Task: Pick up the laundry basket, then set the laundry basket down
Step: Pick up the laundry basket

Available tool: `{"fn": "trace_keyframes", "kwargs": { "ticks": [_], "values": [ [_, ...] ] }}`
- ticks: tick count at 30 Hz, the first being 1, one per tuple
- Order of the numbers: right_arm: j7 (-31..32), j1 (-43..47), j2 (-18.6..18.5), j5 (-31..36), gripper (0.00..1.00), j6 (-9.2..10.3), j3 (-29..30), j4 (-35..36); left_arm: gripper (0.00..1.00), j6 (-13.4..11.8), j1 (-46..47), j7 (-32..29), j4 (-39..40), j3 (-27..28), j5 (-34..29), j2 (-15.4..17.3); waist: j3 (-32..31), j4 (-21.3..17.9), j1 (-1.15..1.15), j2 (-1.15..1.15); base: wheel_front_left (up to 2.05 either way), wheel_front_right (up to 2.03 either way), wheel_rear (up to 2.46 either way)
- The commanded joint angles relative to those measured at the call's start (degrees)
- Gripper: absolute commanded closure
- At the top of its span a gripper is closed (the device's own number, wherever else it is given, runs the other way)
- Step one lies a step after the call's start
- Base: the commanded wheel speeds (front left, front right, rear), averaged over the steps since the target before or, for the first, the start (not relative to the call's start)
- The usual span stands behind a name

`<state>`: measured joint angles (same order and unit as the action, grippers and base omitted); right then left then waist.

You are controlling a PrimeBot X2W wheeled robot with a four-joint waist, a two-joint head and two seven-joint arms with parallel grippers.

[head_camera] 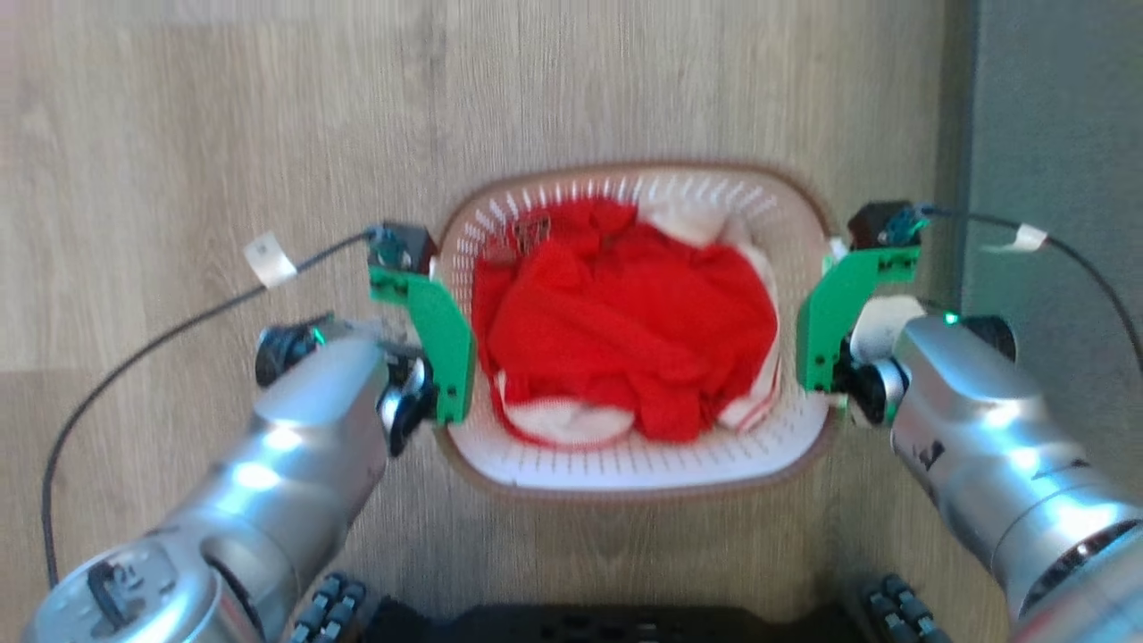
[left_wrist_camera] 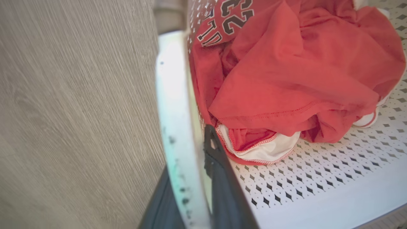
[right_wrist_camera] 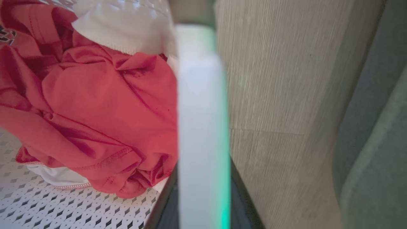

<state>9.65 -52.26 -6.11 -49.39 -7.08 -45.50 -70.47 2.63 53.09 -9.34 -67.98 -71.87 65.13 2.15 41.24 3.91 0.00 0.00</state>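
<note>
Clamping laundry basket (head_camera: pixel 625 469), left gripper (left_wrist_camera: pixel 187 159) faces right gripper (right_wrist_camera: pixel 203 187).

The only print that can be read stands on the red garment (left_wrist_camera: pixel 286 73) in the laundry basket (left_wrist_camera: pixel 318 178). In the left wrist view, dark block characters with pale outlines (left_wrist_camera: pixel 235 16) run tilted across a fold by the top edge. The 2 large figures look like 2 and 3, with the frame cutting off their tops. Beside them is a row of smaller letters; a U is fairly clear, but the whole word cannot be read. In the right wrist view a scrap of dark print (right_wrist_camera: pixel 4 33) shows on the same red cloth, too little to read.
</note>
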Motion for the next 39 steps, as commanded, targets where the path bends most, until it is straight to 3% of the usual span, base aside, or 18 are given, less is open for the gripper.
{"fn": "trace_keyframes", "kwargs": {
  "ticks": [1, 20, 32, 39],
  "values": [
    [0.9, 2.6, 0.7, -0.1, 1.0, -0.41, -1.6, 1.1, 1.0, 0.9, -1.1, -0.6, 0.2, -0.5, -0.2, 0.7, -3.9, 0.0, 0.0, 0.0, 0.0, 0.0, 0.0],
    [15.8, 10.0, 1.9, -5.7, 1.0, -0.41, -9.3, 3.6, 1.0, 4.5, -8.4, -11.0, -2.7, -1.0, 2.3, 0.7, -25.3, 0.2, 0.0, 0.0, 0.0, 0.0, 0.0],
    [16.3, 15.3, 3.0, -9.7, 1.0, -0.41, -12.5, 3.7, 1.0, 4.8, -14.2, -16.8, -2.0, -1.1, 3.9, 1.0, -39.1, 0.7, 0.0, 0.0, 0.0, 0.0, 0.0],
    [15.2, 16.1, 3.2, -11.0, 1.0, -0.41, -13.6, 2.9, 1.0, 4.8, -15.1, -18.9, 0.1, -1.3, 2.9, 2.2, -42.5, 2.2, 0.0, 0.0, 0.0, 0.0, 0.0]
  ]
}}
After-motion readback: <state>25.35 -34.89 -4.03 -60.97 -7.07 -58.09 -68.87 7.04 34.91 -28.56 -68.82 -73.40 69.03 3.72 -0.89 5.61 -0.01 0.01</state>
